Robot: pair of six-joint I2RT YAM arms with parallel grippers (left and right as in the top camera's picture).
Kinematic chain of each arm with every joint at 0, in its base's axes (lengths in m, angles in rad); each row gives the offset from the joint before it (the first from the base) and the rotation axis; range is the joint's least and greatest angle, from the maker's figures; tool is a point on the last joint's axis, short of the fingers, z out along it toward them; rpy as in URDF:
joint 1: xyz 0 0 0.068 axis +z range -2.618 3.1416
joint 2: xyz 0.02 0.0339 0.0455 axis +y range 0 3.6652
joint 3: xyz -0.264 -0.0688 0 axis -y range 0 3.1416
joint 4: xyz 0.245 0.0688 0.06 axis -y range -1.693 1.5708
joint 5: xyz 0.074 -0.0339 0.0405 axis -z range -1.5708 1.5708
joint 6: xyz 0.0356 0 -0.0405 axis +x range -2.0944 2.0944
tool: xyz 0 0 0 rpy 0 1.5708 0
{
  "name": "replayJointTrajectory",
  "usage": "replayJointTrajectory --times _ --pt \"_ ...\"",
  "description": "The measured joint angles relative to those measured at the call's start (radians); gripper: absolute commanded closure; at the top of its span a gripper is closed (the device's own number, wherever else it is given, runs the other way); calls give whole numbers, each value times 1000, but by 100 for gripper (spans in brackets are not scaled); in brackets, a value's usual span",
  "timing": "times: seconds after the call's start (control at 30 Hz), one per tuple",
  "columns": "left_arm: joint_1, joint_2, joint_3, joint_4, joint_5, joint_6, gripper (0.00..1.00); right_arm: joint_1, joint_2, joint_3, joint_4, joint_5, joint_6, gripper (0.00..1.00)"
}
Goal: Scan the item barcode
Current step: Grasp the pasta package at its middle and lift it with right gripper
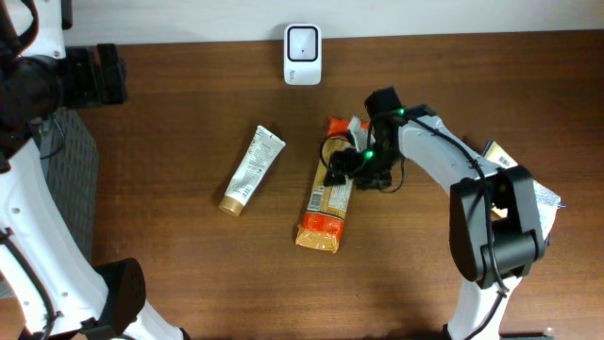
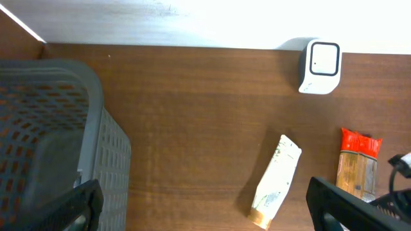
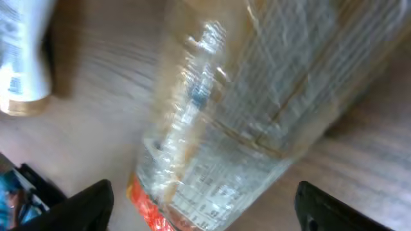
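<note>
Find the orange-ended packet (image 1: pixel 324 210) flat on the surface (image 1: pixel 170 255), near the tube (image 1: pixel 252 170), well short of the scanner (image 1: pixel 303 55). Close the right claw (image 1: pixel 342 168), spread wide astride its upper end and gripping nothing, squarely across the width; then turn the printed face scannerward. Read label print in the right wrist view; confirm the left claw (image 2: pixel 209 205) wide open, empty, only in the left wrist view.

Far centre: scanner (image 1: pixel 303 54) at the back edge, bare table (image 1: pixel 189 274) either side.
Centre: tube (image 1: pixel 252 170) and snack packet (image 1: pixel 324 203) lying apart, narrow lane of wood between.
Over packet: right gripper (image 1: pixel 342 165) low on its far end, right arm (image 1: pixel 444 156) barring approach from the right.
Left edge: grey basket (image 2: pixel 58 128) walling that side.
Near strip: open wood.
Right edge: small packets (image 1: pixel 543 194) behind the arm.
</note>
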Motion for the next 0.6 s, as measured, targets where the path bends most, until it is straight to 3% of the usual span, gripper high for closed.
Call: replayJointTrajectory --times 0.07,0.2,0.3,0.37,0.47,0.53,0.57,0.6 --pt "0 0 0 0 0 0 1 -2 0 -65 46 0 44 46" --pt "0 0 0 0 0 0 1 -7 -18 -167 293 -35 119 51" --pt "0 0 0 0 0 0 1 -10 -39 -269 512 -106 221 49" --pt "0 0 0 0 0 0 1 -11 -41 -289 550 -134 266 35" --pt "0 0 0 0 0 0 1 -1 -46 -297 604 -156 309 27" --pt "0 0 0 0 0 0 1 35 -48 -298 645 -133 326 27" --pt "0 0 0 0 0 0 1 55 -49 -298 663 -109 332 29" --pt "0 0 0 0 0 0 1 81 -53 -298 677 -71 356 49"
